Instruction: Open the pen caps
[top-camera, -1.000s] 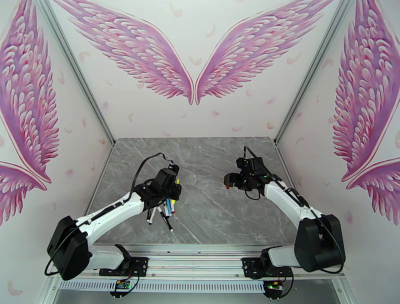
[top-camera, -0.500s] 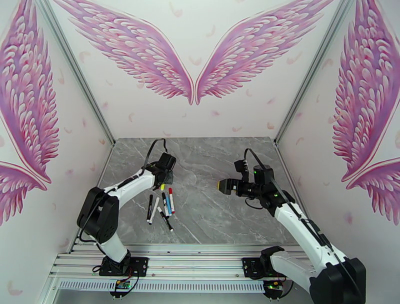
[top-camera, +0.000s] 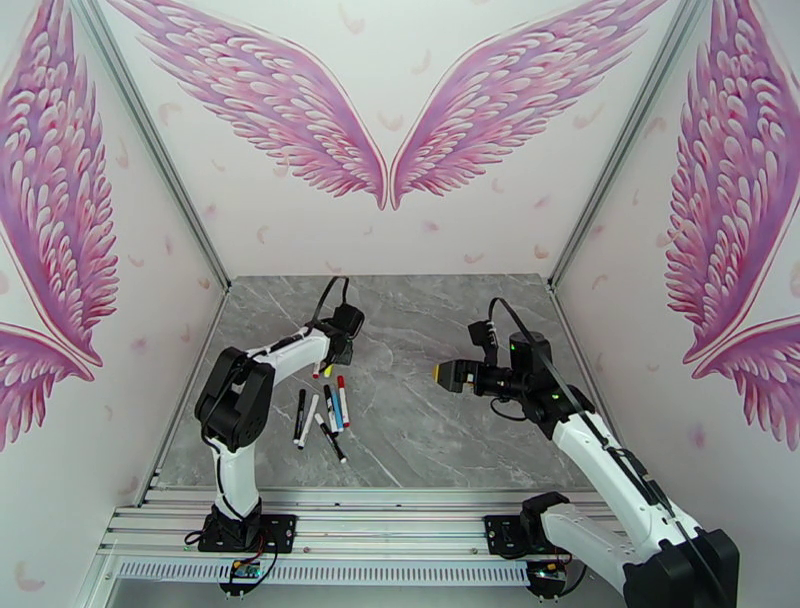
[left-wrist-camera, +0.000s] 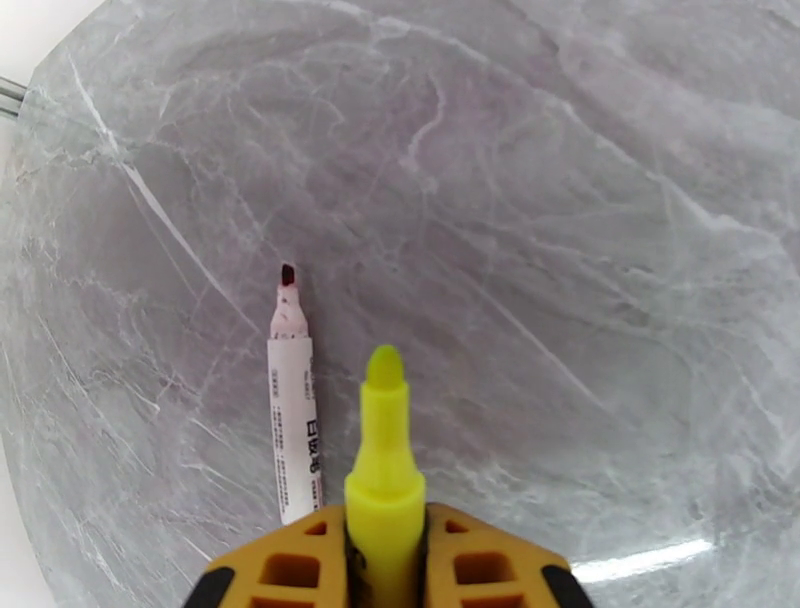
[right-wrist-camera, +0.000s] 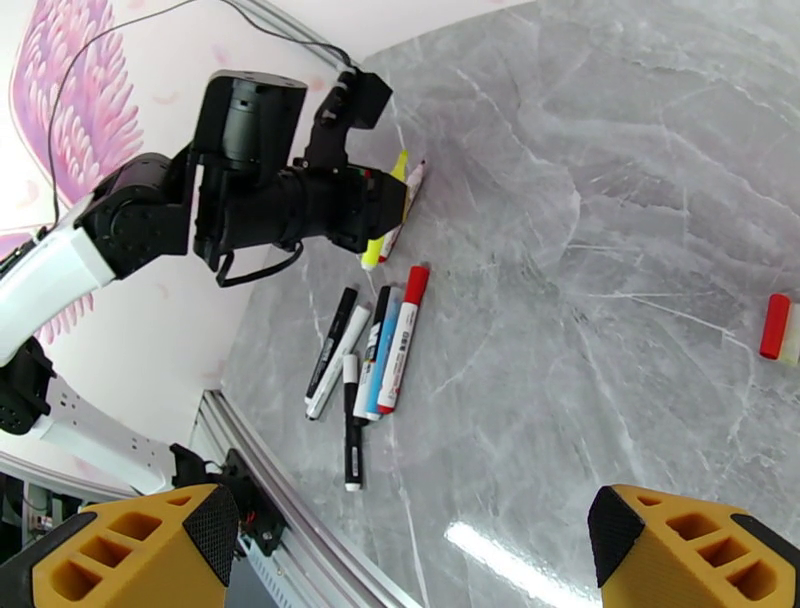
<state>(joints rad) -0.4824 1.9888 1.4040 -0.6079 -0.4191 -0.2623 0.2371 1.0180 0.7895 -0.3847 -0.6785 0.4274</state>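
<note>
Yellow highlighter (left-wrist-camera: 385, 440) gripped in L hand (left-wrist-camera: 385, 545); R hand (right-wrist-camera: 410, 545) spread wide.

The top external camera looks down from high behind the robot over the whole marble table (top-camera: 450, 440). The left wrist camera sits close to it; the right wrist camera stands farther back. Both catch the yellow highlighter (left-wrist-camera: 383, 450).

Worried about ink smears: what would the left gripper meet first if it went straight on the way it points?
Likely bare marble table, touched by the tip of the yellow highlighter the left gripper is shut on. The uncapped red marker lies beside that line; depth is unclear.
</note>
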